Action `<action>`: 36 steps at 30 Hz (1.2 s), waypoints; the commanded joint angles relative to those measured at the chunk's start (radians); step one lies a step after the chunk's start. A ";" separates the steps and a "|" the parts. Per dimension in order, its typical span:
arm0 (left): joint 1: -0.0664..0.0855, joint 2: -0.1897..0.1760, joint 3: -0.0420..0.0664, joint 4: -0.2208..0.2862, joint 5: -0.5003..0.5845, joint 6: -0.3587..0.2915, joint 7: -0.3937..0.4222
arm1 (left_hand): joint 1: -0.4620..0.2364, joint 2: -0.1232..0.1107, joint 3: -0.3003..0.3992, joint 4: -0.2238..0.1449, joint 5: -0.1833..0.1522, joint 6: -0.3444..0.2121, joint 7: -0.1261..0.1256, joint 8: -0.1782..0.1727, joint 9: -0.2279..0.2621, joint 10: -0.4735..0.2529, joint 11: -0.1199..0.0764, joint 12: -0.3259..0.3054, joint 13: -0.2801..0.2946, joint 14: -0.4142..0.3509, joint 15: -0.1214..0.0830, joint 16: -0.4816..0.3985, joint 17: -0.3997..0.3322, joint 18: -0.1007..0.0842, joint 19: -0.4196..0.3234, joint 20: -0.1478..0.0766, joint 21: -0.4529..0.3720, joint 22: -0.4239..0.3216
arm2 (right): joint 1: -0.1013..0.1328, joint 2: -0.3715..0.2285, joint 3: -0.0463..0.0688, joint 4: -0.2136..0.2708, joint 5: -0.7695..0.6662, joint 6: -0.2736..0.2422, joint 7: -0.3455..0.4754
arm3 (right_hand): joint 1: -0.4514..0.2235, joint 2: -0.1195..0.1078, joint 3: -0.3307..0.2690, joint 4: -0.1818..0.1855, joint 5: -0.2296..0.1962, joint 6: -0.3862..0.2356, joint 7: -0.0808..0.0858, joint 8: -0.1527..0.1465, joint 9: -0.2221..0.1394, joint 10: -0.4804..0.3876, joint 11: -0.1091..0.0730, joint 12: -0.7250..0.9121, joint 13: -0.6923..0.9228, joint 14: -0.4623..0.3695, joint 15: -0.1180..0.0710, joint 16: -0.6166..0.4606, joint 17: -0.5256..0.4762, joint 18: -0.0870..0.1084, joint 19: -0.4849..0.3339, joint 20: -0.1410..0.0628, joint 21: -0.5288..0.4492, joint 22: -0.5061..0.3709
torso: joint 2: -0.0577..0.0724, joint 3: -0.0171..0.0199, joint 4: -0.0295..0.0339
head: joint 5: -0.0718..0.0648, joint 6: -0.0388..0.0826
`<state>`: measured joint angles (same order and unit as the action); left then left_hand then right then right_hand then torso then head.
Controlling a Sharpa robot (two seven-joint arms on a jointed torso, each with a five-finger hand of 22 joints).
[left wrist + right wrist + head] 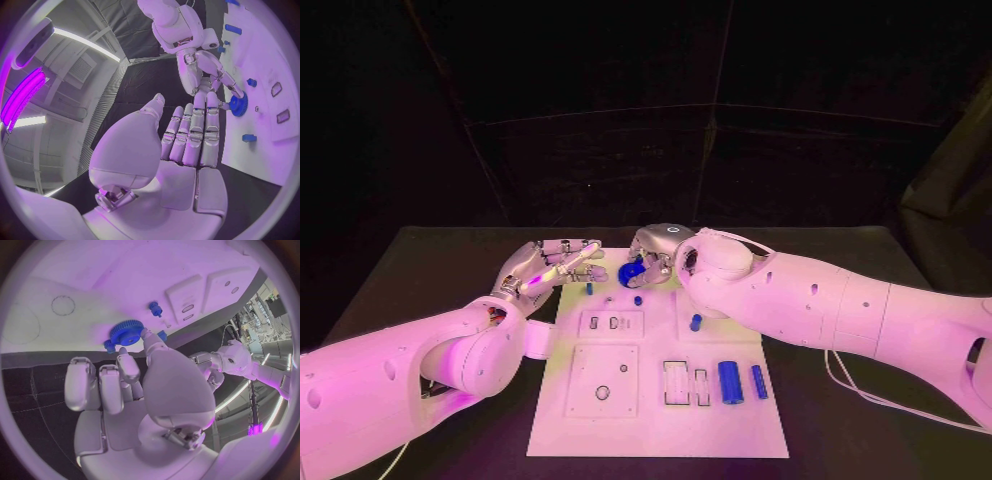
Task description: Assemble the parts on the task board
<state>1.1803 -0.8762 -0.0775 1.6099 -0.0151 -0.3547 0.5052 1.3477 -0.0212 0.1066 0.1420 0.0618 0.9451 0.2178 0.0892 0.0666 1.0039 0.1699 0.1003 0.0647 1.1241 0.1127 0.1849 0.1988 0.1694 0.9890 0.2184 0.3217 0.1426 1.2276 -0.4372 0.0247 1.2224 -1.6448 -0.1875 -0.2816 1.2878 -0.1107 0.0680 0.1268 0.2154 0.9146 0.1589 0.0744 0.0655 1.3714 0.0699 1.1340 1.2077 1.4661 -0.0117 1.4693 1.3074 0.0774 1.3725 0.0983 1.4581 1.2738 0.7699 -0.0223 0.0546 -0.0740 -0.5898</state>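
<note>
At task board (661, 425) far end | right hand (664, 250) holds gear (633, 271)

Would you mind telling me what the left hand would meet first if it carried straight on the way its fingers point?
Probably the right hand at the blue gear; the left hand points that way, though depth is unclear.

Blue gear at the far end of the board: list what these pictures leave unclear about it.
- Head view: the right hand covers much of the blue gear; its seating on the task board is hidden.
- Right wrist view: a fingertip touches the gear, but whether the hand grips it cannot be told.
- Left wrist view: the gear is too small to judge. The left hand holds nothing.
</note>
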 commanded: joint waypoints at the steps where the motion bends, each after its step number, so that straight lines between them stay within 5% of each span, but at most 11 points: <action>1: 0.002 0.001 0.001 0.001 -0.005 0.012 0.004 | 0.003 0.008 -0.002 -0.007 -0.005 -0.003 0.001 -0.006 -0.001 -0.004 -0.001 -0.006 -0.002 -0.002 0.002 -0.003 0.001 0.012 0.006 0.001 0.007 -0.001 | 0.002 0.000 0.000 0.000 0.004 0.024 0.003 | -0.021 -0.001 -0.013 0.026 -0.005 -0.009 0.001 -0.006 0.002 -0.009 0.001 -0.004 -0.002 0.060 0.008 -0.002 0.035 -0.014 0.001 0.008 0.000 -0.001 | 0.000 -0.0005 0.0004 | 0.000 0.000; 7: 0.002 0.000 0.001 0.001 -0.005 0.012 0.003 | 0.003 0.008 -0.002 -0.007 -0.005 -0.003 0.001 -0.006 -0.001 -0.004 -0.001 -0.006 -0.002 -0.002 0.002 -0.003 0.001 0.012 0.006 0.001 0.007 -0.001 | 0.002 -0.013 0.000 0.009 0.022 -0.014 0.011 | -0.077 0.016 -0.073 0.123 0.029 -0.008 0.005 -0.005 0.004 -0.006 0.005 0.005 0.007 0.060 0.012 -0.001 0.037 -0.014 0.003 0.013 0.002 0.002 | 0.000 0.0000 0.0003 | 0.001 -0.001; 13: 0.002 -0.005 0.001 0.001 -0.005 0.011 0.004 | 0.003 0.008 -0.002 -0.007 -0.005 -0.003 0.001 -0.006 -0.001 -0.004 -0.001 -0.006 -0.002 -0.002 0.002 -0.003 0.001 0.012 0.006 0.001 0.007 -0.001 | -0.001 -0.108 0.000 0.084 0.103 -0.200 0.123 | -0.022 0.041 -0.078 0.108 0.081 0.008 -0.001 0.000 0.005 0.002 -0.001 0.019 0.018 0.060 0.007 -0.002 0.036 -0.015 0.006 0.009 0.004 0.008 | -0.001 0.0014 -0.0049 | 0.001 0.002; 15: 0.002 -0.008 0.001 0.001 -0.005 0.011 0.004 | 0.003 0.008 -0.002 -0.007 -0.005 -0.003 0.001 -0.006 -0.001 -0.004 -0.001 -0.006 -0.002 -0.002 0.002 -0.003 0.001 0.012 0.006 0.001 0.007 -0.001 | -0.001 -0.149 -0.001 0.108 0.161 -0.215 0.184 | 0.004 0.044 -0.074 0.094 0.092 0.004 -0.001 -0.004 0.004 -0.005 -0.001 0.009 0.011 0.058 0.006 -0.007 0.028 -0.012 -0.001 0.009 0.000 -0.003 | -0.002 0.0011 -0.0064 | -0.001 0.003; 20: 0.002 -0.014 0.001 0.002 -0.005 0.012 0.005 | 0.002 0.009 -0.002 -0.007 -0.005 -0.003 0.001 -0.007 -0.001 -0.005 0.000 -0.008 -0.002 -0.002 0.002 -0.004 0.002 0.012 0.006 0.001 0.007 -0.001 | -0.001 -0.272 -0.001 0.153 0.371 -0.187 0.327 | 0.103 0.039 -0.061 0.029 0.080 -0.001 -0.001 -0.007 0.003 -0.024 -0.003 -0.017 -0.006 0.053 0.004 -0.017 0.011 -0.004 -0.030 0.007 -0.018 -0.043 | -0.005 0.0023 -0.0174 | -0.002 0.007; 27: 0.002 -0.016 0.001 0.001 -0.005 0.015 0.005 | 0.002 0.009 -0.002 -0.007 -0.005 -0.003 0.001 -0.007 -0.001 -0.005 0.000 -0.008 -0.002 -0.002 0.002 -0.004 0.002 0.012 0.006 0.001 0.007 -0.001 | -0.001 -0.400 -0.001 0.157 0.526 -0.129 0.422 | 0.141 0.025 -0.072 -0.005 0.065 0.001 -0.004 -0.005 0.004 -0.036 -0.005 -0.043 -0.025 0.049 0.003 -0.029 -0.006 0.000 -0.046 0.005 -0.031 -0.065 | -0.006 0.0085 -0.0292 | 0.000 0.013; 30: 0.002 -0.014 0.001 0.000 -0.005 0.018 0.005 | 0.002 0.009 -0.002 -0.007 -0.005 -0.003 0.001 -0.007 -0.001 -0.005 0.000 -0.008 -0.002 -0.002 0.002 -0.004 0.002 0.012 0.006 0.001 0.007 -0.001 | -0.001 -0.426 -0.001 0.143 0.558 -0.117 0.441 | 0.141 0.024 -0.074 -0.006 0.069 0.001 -0.003 -0.005 0.004 -0.036 -0.005 -0.044 -0.026 0.049 0.003 -0.030 -0.006 0.000 -0.046 0.005 -0.031 -0.066 | -0.005 0.0107 -0.0299 | -0.001 0.015; 36: 0.001 -0.009 0.000 -0.005 -0.005 0.021 0.003 | 0.002 0.009 -0.002 -0.007 -0.005 -0.003 0.001 -0.007 -0.001 -0.005 0.000 -0.008 -0.002 -0.002 0.002 -0.004 0.002 0.012 0.006 0.001 0.007 -0.001 | -0.010 -0.445 -0.002 0.101 0.560 -0.105 0.459 | 0.145 0.021 -0.077 -0.010 0.072 0.000 -0.003 -0.006 0.004 -0.038 -0.005 -0.048 -0.029 0.049 0.003 -0.031 -0.007 0.001 -0.048 0.005 -0.033 -0.068 | -0.005 0.0087 -0.0259 | -0.013 0.011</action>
<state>1.1803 -0.8872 -0.0776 1.6051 -0.0152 -0.3504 0.5037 1.3477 -0.0212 0.1038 0.1392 0.0618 0.9451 0.2177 0.0892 0.0666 1.0040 0.1698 0.0963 0.0648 1.1241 0.1127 0.1849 0.1994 0.1693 0.9890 0.2184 0.3216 0.1425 1.2191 -0.8810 0.0231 1.3283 -1.1329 -0.3164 0.1242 1.4241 -0.0842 -0.0085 0.1206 0.2831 0.9196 0.1562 0.0745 0.0697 1.3395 0.0625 1.0902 1.1797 1.4684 -0.0070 1.4425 1.3014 0.0774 1.3346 0.1033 1.4315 1.2062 0.7644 -0.0132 0.0271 -0.0832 -0.5770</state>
